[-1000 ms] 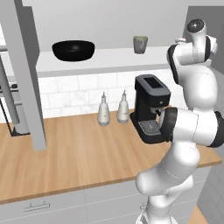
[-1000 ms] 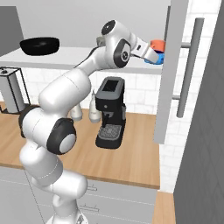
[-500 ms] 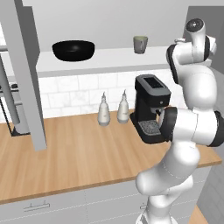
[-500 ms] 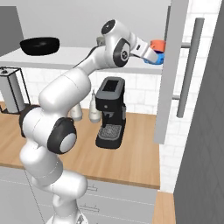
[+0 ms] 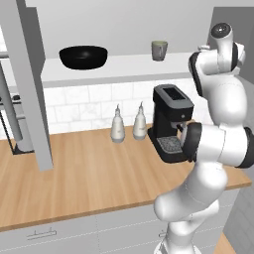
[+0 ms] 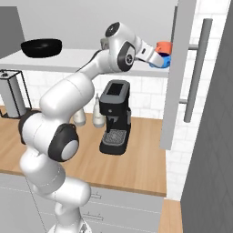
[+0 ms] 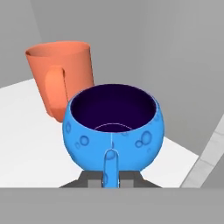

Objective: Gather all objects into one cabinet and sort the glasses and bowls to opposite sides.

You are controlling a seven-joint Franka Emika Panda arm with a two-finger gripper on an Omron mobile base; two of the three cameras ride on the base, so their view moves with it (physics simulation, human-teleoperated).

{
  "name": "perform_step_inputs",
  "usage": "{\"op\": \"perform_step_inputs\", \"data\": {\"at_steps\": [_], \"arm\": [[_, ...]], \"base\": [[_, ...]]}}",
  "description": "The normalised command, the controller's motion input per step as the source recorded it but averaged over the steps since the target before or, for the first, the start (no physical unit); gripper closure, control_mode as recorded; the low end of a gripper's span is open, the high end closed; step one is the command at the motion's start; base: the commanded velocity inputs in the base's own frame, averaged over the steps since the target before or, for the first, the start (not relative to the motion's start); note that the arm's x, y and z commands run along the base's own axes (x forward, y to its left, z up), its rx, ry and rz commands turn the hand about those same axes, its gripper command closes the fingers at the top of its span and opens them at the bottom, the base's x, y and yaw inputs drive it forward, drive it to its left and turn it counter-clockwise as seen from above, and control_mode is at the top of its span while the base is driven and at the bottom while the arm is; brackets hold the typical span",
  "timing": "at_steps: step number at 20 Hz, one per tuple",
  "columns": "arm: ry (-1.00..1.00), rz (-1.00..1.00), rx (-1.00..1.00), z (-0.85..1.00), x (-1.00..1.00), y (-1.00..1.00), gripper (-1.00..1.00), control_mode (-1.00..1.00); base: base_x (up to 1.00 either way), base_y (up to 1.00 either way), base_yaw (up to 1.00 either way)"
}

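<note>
Between the two dark finger tips, the gripper (image 7: 111,177) was pressed together on the stubby handle of the small bright blue round mug (image 7: 114,127), pinching it low at its near side. Whether the mug rested on the pale white-grey shelf board (image 7: 26,135) or hung just clear of it could not be told. Just beyond it, up and to the left in the hand view and nearly touching, stood the salmon-red tapered glass (image 7: 61,74), upright.

Over the last second the arm and the blue mug had sunk slightly toward the shelf at the right end of the wide wall cabinet (image 6: 68,61), and the pinch stayed as tight. That suggested the grasp was settled and the carry nearly done.

Farther left along the same shelf stood the dull grey-green cup (image 5: 159,50), and well beyond it, at the far left end, the wide shallow glossy black bowl (image 5: 83,56). All four vessels were already in one cabinet, so the gathering looked done. The sorting nearly was: the blue mug probably belonged at the right beside the salmon-red one, leaving the black bowl on the left.
</note>
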Motion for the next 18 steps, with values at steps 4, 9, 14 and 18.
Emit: {"op": "perform_step_inputs", "data": {"at_steps": [4, 9, 14, 18], "arm": [[0.00, 0.00, 0.00, -0.04, -0.01, 0.00, 1.00, -1.00], [0.00, 0.00, 0.00, -0.04, -0.01, 0.06, 1.00, -1.00], [0.00, 0.00, 0.00, -0.01, 0.00, 0.01, -1.00, -1.00], [0.00, 0.00, 0.00, 0.00, 0.00, 0.00, -1.00, -1.00]], "base": [[0.00, 0.00, 0.00], [0.00, 0.00, 0.00], [0.00, 0.00, 0.00], [0.00, 0.00, 0.00]]}}
